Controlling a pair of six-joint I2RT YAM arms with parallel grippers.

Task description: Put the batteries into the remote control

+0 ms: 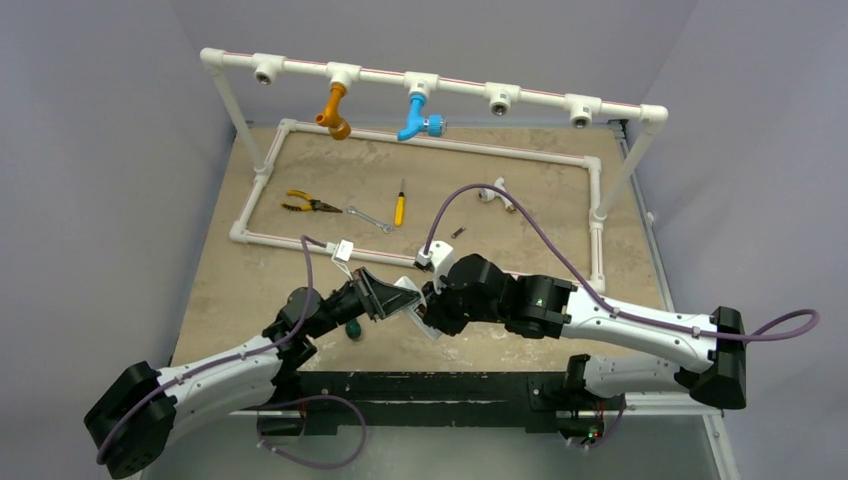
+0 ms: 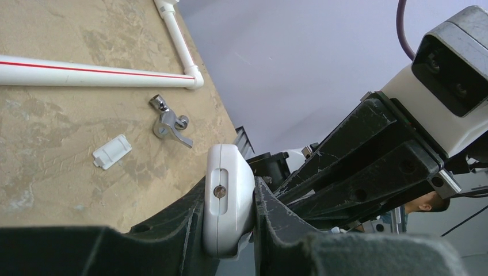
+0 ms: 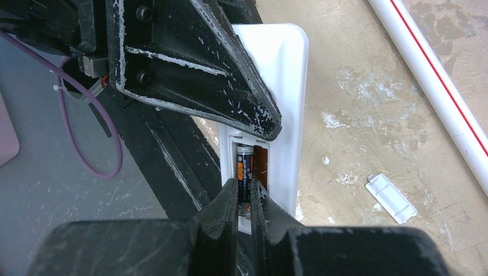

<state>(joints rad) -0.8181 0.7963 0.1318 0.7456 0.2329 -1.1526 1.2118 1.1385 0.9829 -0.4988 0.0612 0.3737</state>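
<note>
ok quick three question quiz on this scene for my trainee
1. True or false: the left end effector grips the remote control.
2. Where does the small white cover lie? A flat on the table; B clipped on the remote control; C held by the left end effector.
3. Fill in: the right end effector is closed on a ___ at the remote control.
Key: 1 true; 2 A; 3 battery.
</note>
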